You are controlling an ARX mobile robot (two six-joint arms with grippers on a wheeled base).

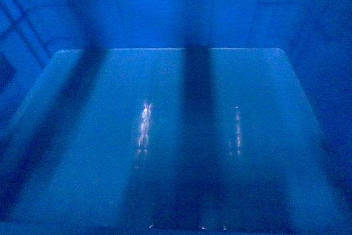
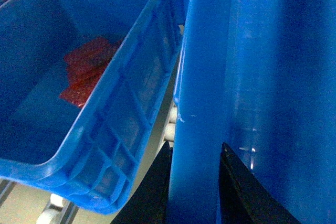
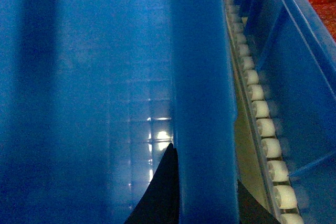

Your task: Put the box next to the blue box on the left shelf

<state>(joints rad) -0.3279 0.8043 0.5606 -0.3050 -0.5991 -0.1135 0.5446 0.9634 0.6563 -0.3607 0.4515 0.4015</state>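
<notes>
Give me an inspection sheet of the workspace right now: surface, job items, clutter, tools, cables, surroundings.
Surface: row of white rollers on a shelf track, beside the held crate.
Job's things: large bright blue plastic open-top crate, floor bare and glossy, fills the head view; neighbouring blue ribbed plastic crate close on its left.
Clutter: red flat items inside the neighbouring crate; type unclear.
Grippers: left tool straddles the held crate's rim; right tool straddles the opposite rim.
Cables: nothing seen.
Surroundings: another blue crate wall past the rollers on the right.
</notes>
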